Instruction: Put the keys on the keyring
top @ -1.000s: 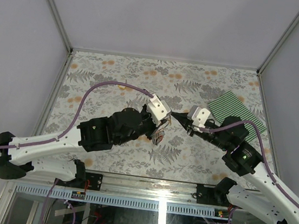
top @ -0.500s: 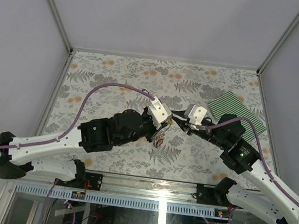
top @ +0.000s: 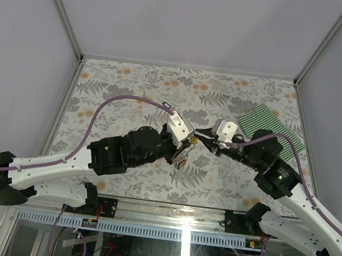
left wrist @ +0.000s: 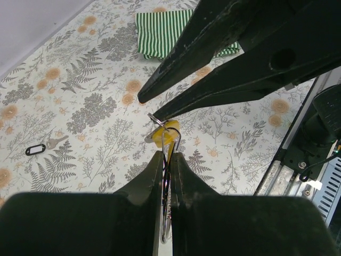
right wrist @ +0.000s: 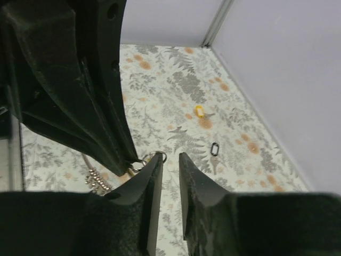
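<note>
The keyring (left wrist: 176, 143) is held off the tabletop (top: 120, 81), near its middle, pinched between the closed fingers of the left gripper (left wrist: 166, 159). A yellow key (left wrist: 164, 133) is seen against the ring just beyond those fingertips. Beneath the same gripper a short chain (right wrist: 97, 180) is seen hanging. Compared with a second ago, the right gripper (right wrist: 168, 160) is found closer to the left one, and its jaws, then pressed together, are now parted by a narrow gap. Its tips are placed right at the top of the ring, the lower one touching or nearly touching the wire; nothing is seen gripped between them. The left arm is shifted only slightly, and its grasp on the ring is unchanged. A striped cloth (top: 271, 125) is left lying by the right edge of the tabletop, as before. A dark oval loop (right wrist: 214, 148) with a small key beside it and a second yellow key (right wrist: 198, 111) are seen lying flat on the tabletop, well apart from both grippers.
</note>
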`<state>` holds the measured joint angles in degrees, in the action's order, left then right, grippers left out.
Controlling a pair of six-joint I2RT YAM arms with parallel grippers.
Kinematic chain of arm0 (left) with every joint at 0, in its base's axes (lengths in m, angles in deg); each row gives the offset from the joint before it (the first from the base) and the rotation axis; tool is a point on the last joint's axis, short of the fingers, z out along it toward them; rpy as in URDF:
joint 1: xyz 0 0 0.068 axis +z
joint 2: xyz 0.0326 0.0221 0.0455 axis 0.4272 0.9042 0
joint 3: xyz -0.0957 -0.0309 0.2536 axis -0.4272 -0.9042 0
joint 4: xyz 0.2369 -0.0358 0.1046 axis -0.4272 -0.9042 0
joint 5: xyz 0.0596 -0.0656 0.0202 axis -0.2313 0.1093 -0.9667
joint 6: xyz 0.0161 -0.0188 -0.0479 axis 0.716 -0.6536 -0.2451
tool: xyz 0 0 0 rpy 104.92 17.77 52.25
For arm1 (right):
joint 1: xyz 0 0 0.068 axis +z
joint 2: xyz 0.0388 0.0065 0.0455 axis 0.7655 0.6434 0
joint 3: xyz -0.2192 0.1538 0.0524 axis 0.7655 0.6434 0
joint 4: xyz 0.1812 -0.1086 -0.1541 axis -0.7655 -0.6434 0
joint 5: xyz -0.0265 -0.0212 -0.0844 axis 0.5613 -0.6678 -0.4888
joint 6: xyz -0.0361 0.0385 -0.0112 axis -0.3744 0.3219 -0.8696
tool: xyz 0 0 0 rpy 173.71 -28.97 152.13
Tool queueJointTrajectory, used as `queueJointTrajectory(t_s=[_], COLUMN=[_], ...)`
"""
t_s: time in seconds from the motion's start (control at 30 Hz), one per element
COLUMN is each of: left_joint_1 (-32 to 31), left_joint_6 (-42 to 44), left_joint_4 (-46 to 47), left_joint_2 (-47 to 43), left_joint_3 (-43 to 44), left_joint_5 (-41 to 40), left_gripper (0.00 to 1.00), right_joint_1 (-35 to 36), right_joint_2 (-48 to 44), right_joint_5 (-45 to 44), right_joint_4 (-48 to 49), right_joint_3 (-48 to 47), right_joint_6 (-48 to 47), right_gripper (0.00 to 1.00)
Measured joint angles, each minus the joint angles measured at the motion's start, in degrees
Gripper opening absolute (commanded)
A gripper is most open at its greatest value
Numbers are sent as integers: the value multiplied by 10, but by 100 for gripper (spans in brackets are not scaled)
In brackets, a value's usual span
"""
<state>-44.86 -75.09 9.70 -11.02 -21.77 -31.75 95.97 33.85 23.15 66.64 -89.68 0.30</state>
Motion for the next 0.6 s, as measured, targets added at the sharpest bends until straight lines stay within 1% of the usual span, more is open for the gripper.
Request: queueJointTrajectory(t_s=[0.07,0.2,0.3,0.47,0.6], left_joint_1=[0,0,0,0,0], left_joint_6=[-2,-6,-11,-24,-36], left_joint_4=[2,9,13,28,37], left_joint_2=[-1,-6,-11,-13,-12], left_joint_3=[-1,-7,-12,-24,-32], left_joint_5=[8,23,35,62,79], left_gripper=[0,0,0,0,0], right_joint_1=[0,0,0,0,0], right_joint_2=[5,10,10,10,10], right_joint_5=[10,31,42,55,57], right_joint_4=[-23,-78,-113,-161,-194], right_joint_3=[-13,-47,-66,-87,-99], right_joint_6=[-5,-25,-40,-56,-71], right_gripper=[19,32,38,44,47])
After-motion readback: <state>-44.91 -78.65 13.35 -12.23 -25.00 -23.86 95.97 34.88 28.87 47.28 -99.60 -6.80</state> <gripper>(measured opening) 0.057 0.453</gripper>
